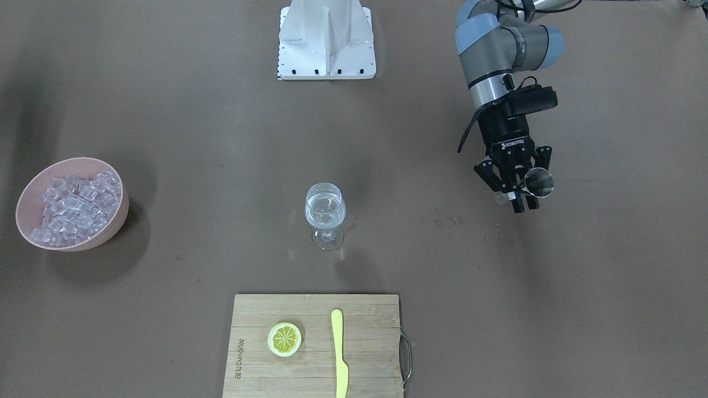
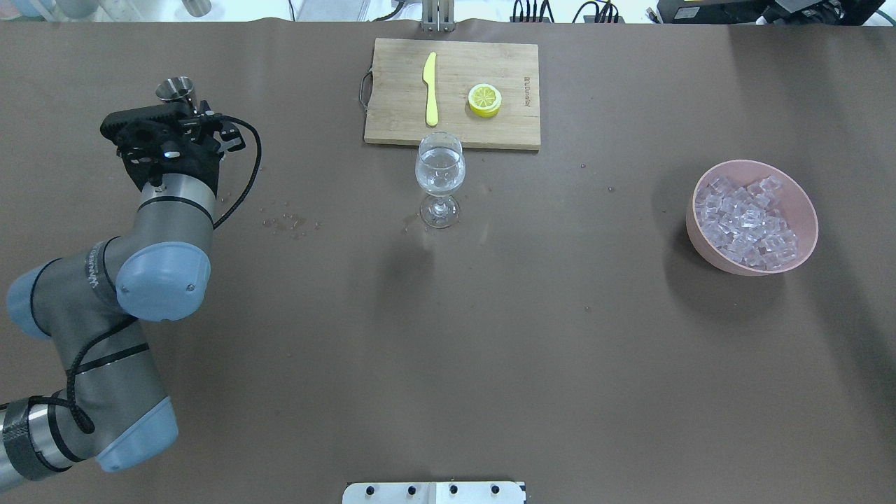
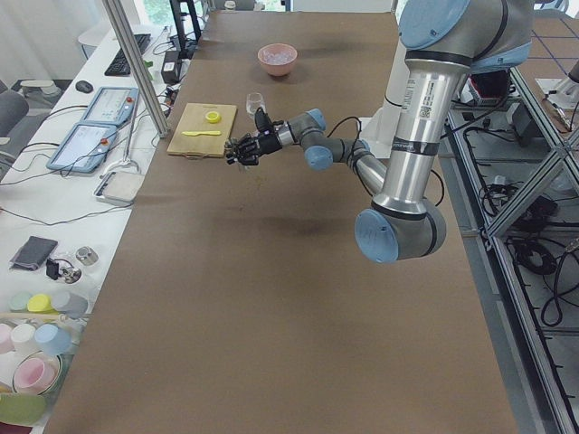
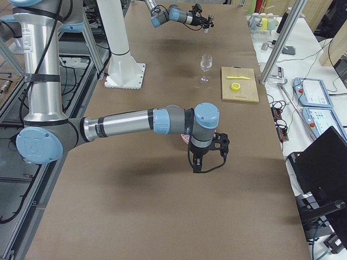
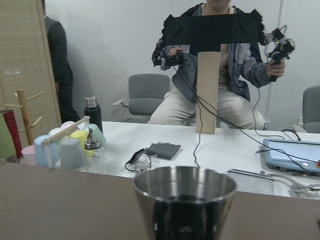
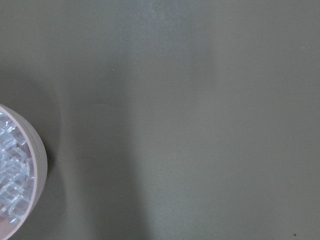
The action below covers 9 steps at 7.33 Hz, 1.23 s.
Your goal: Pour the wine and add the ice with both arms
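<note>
A stemmed wine glass [image 1: 325, 218] stands mid-table with clear wine [image 1: 325, 210] in its bowl; it also shows in the overhead view [image 2: 439, 171]. My left gripper [image 1: 520, 190] is shut on a small steel measuring cup [image 1: 539, 182], held upright and well to one side of the glass. The cup fills the bottom of the left wrist view [image 5: 184, 200]. Ice [image 1: 77, 202] is heaped in a pink bowl [image 1: 113, 224] at the opposite end. My right gripper [image 4: 203, 164] hangs beside the bowl [image 6: 37, 170]; I cannot tell whether it is open or shut.
A wooden cutting board [image 1: 365, 359] with a lemon slice [image 1: 284, 339] and a yellow knife [image 1: 340, 354] lies beyond the glass. A white pedestal [image 1: 326, 41] stands at the robot's base. Small drops [image 1: 448, 221] dot the table between cup and glass.
</note>
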Motion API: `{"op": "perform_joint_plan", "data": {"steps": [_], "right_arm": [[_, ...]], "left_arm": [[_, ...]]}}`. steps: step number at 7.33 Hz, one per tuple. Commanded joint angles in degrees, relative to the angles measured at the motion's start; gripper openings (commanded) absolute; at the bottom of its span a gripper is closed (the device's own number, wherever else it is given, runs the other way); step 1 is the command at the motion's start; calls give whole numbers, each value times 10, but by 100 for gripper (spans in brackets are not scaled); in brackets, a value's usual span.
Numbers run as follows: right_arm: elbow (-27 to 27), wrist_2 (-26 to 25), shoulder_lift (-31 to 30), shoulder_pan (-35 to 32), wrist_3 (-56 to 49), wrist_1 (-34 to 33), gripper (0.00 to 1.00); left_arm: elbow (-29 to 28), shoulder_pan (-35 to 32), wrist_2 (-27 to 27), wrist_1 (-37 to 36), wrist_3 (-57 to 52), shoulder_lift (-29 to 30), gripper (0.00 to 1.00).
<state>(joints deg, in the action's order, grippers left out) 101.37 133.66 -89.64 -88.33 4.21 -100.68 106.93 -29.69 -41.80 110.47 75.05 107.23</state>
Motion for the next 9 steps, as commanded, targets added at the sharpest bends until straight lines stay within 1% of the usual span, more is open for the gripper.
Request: {"op": "perform_joint_plan", "data": {"steps": [1,2,4,5,6,7,8,9], "right_arm": [[-1,1,4,0,0,-5,100],[-1,1,4,0,0,-5,100],[-1,1,5,0,0,-5,100],[-1,1,6,0,1,-5,100],[-2,0,6,0,1,-5,100],[-2,0,6,0,1,-5,100],[-2,0,7,0,4,-5,100],[-2,0,6,0,4,-5,100]], "left_arm": [[1,2,-44,6,-82,47,0],[0,4,-44,5,-89,60,0],[-5,17,-71,3,-137,102,0],[-3,29,-106,1,-139,112,0],[-1,29,-195,-1,-168,126,0],[-2,29,-231,4,-187,127,0],[-1,29,-241,6,-203,140,0],[-1,28,-276,8,-247,155,0]]}}
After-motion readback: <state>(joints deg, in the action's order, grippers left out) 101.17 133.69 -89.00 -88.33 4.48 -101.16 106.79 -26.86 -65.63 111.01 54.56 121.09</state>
